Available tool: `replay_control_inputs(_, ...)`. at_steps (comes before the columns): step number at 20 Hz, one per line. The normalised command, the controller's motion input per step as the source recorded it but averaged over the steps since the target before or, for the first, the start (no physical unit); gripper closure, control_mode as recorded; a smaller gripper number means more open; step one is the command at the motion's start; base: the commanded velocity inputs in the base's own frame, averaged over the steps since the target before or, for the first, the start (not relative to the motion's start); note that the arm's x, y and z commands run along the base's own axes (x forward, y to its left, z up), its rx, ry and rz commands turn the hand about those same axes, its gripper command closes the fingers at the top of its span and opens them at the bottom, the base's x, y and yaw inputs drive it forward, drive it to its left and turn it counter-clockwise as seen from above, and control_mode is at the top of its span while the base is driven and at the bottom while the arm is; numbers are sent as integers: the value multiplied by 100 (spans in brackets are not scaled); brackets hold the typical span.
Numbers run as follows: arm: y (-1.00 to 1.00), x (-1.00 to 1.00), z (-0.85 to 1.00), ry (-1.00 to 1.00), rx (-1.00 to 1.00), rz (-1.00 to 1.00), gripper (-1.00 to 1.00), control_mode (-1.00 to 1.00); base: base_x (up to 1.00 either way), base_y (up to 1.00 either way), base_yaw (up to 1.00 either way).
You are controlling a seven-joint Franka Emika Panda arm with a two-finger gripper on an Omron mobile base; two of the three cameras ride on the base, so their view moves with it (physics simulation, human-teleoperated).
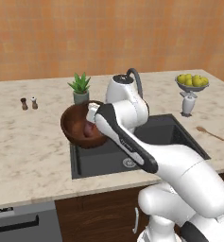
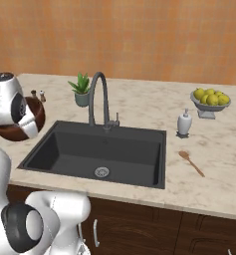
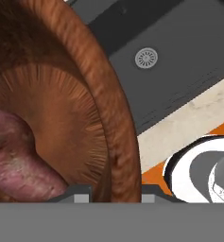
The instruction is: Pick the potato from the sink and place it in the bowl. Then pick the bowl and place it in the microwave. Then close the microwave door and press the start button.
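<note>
Potted plant [image 1: 80, 88], fruit dish [image 1: 192, 84], soap dispenser [image 2: 184, 123], wooden spoon [image 2: 191, 163], 2 shakers [image 1: 29, 103].

Glossy white rounded arm [image 1: 179, 170] with dark joint bands.

No text, label, brand, number or sign readable anywhere.
</note>
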Motion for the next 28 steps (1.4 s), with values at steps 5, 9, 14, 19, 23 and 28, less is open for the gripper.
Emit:
replay_control_inputs(5,-87,-35,47,0,0,-44,100,-100,0,0,0)
replay_control_inputs(9,-98,-24,42,8,1,-40,100,-100,0,0,0)
replay_control_inputs(14,-95,-11,30,14,4,-30,100,-100,0,0,0)
replay_control_inputs(19,-59,-4,18,1,10,-26,100,-100,0,0,0)
replay_control_inputs(23,-40,0,1,-24,11,-15,100,-100,0,0,0)
replay_control_inputs(28,-12,0,16,-18,6,-11,100,-100,0,0,0)
